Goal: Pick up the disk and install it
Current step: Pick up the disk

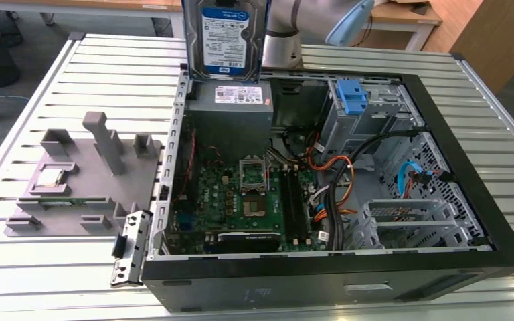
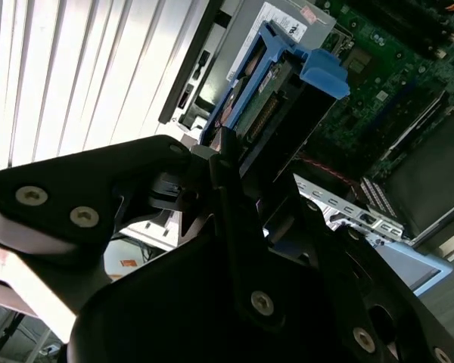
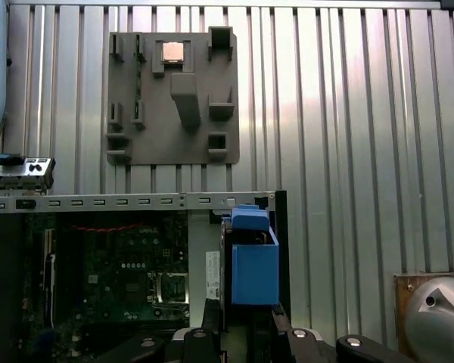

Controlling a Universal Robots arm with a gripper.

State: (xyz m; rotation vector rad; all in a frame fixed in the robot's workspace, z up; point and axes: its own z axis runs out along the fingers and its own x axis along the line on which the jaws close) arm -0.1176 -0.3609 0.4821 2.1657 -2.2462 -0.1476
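The disk (image 1: 225,37) hangs upright in the air, its blue-and-white label facing the exterior view. It is above the far left corner of the open computer case (image 1: 494,247), just over the grey power-supply box (image 1: 230,100). In the second wrist view my gripper (image 2: 228,155) is shut on the disk (image 2: 276,106), whose blue carrier rail and connector edge point up away from the case. In the first wrist view the disk (image 3: 253,265) appears end-on, with the black fingers (image 3: 212,321) on either side of it.
Inside the case lie the motherboard (image 1: 239,194), cables and a drive cage with a blue latch piece (image 1: 353,100). A grey fixture tray (image 1: 78,184) sits on the slatted metal table (image 1: 25,267) at the exterior view's left. The arm (image 1: 297,30) stands behind the case.
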